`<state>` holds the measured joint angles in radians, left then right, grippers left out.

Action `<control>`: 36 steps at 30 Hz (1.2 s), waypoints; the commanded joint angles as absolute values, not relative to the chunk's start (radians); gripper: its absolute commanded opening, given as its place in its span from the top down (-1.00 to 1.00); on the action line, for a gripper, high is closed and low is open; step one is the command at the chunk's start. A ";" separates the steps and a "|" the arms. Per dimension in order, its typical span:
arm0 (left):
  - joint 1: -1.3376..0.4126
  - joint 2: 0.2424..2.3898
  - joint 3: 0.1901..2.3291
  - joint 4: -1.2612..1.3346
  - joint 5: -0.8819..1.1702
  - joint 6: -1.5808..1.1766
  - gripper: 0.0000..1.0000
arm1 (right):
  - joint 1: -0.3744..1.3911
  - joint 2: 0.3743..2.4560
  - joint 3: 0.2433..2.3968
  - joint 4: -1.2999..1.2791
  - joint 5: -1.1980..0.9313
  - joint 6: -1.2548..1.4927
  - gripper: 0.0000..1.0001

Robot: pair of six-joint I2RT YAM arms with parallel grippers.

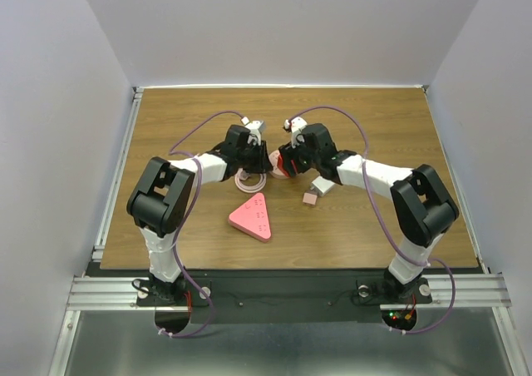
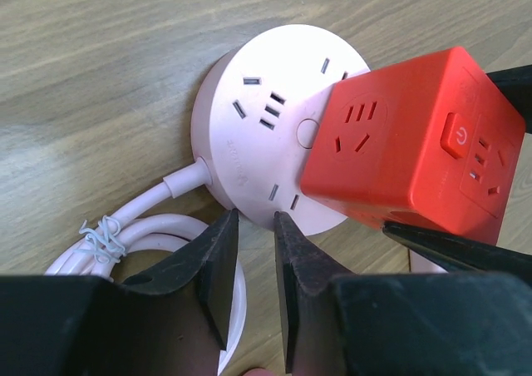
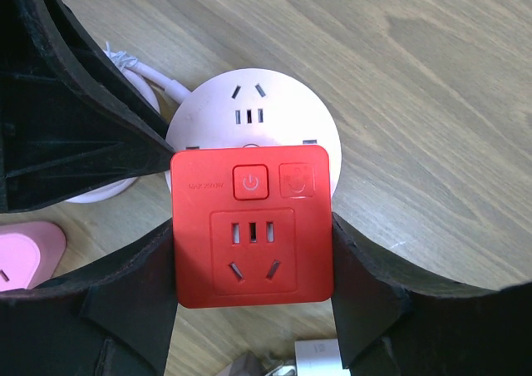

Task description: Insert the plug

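Observation:
A red cube plug adapter is gripped on both sides by my right gripper, which holds it over the round white socket hub. In the left wrist view the red cube sits tilted over the hub's right part; whether its pins are in the hub's slots is hidden. My left gripper seems to be holding the hub steady, with a narrow gap between its jaws, and its tips are at the hub's near rim. From above, both grippers meet at the hub and the cube.
The hub's white cable loops beside my left fingers. A pink triangular power strip lies nearer the bases. A white adapter and a small brownish block lie to the right of the hub.

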<state>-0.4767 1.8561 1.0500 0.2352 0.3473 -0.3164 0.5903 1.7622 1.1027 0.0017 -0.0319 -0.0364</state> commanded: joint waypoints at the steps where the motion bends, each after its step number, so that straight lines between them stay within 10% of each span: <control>1: -0.466 1.879 1.075 0.193 0.330 -0.299 0.33 | 0.601 1.862 1.051 -0.137 -0.006 -0.006 0.99; 28: -0.459 1.913 1.104 0.196 0.359 -0.305 0.34 | 0.653 2.034 1.108 -0.201 -0.041 0.069 0.99; 36: -0.437 1.809 1.132 0.157 0.282 -0.325 -0.07 | 0.653 1.934 1.158 -0.262 -0.006 0.150 0.99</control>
